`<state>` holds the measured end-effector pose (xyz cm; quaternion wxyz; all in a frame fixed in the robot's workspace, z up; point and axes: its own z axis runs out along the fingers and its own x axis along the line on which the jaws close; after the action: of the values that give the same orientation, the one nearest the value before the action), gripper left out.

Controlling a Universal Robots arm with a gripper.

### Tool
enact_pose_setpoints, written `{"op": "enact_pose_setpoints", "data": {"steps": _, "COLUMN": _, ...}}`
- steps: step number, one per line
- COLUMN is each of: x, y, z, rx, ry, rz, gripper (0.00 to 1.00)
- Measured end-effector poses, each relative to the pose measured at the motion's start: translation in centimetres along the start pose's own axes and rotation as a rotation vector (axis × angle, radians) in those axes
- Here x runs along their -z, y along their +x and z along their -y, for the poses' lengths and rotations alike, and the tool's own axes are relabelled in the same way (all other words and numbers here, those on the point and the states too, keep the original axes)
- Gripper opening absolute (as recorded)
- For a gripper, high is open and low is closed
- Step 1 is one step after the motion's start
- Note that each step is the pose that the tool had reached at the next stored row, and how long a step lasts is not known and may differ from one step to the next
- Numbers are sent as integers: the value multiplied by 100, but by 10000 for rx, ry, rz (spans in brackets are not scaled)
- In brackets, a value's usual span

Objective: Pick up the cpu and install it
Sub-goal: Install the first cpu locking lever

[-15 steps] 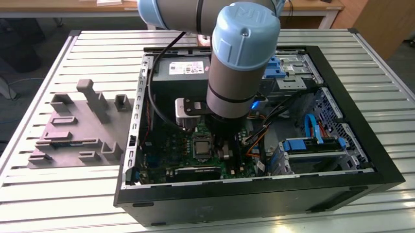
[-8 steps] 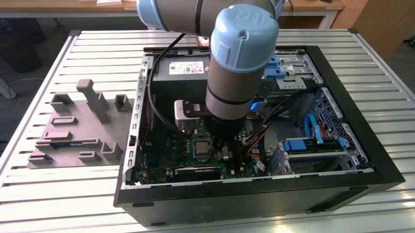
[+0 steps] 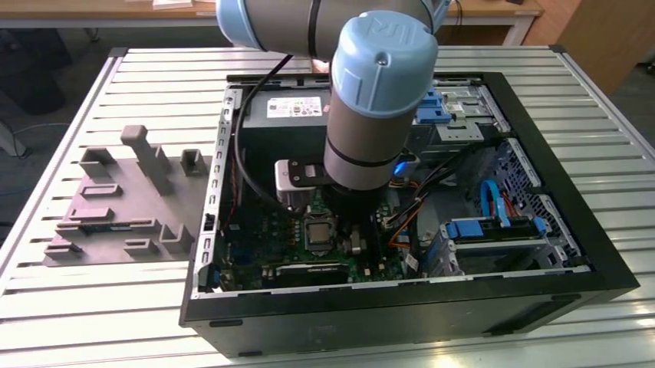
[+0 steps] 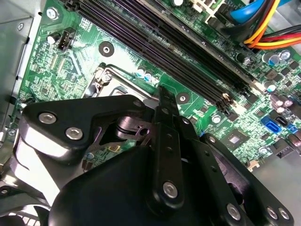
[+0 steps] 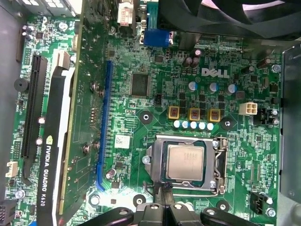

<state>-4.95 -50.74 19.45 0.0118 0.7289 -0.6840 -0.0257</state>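
A: Where is the cpu (image 5: 186, 162) sitting?

B: In the first wrist view it is lying flat inside the metal socket frame (image 5: 221, 162) on the green motherboard (image 5: 141, 61), silver top facing up. Faint print is showing on the lid, too small to make out.

A: And the pincer (image 5: 162, 200)?

B: It is hanging just beside the socket, tip pointing at the frame's edge, apart from the chip. It is clenched shut, holding nothing. In the second wrist view its black body (image 4: 162, 96) is covering most of the socket.

A: Any other writing?

B: White lettering is showing on the board near the capacitors, a small white sticker (image 5: 122, 140) is sitting beside the socket, and the black expansion card (image 5: 51, 155) is carrying pale lettering along its length. A label is also showing on the power supply (image 3: 291, 107).

A: Wider scene?

B: The arm (image 3: 373, 100) is reaching down into the open computer case (image 3: 573, 230), which is lying on the slatted desk (image 3: 153, 69). A grey moulded tray (image 3: 113, 207) is sitting at the exterior view's left, beside the case.
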Motion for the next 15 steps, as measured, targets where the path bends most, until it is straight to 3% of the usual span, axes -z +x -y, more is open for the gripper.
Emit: {"op": "enact_pose_setpoints", "data": {"steps": 15, "x": -47, "y": 0, "z": 10, "rx": 145, "ry": -2, "rz": 4, "gripper": 11}}
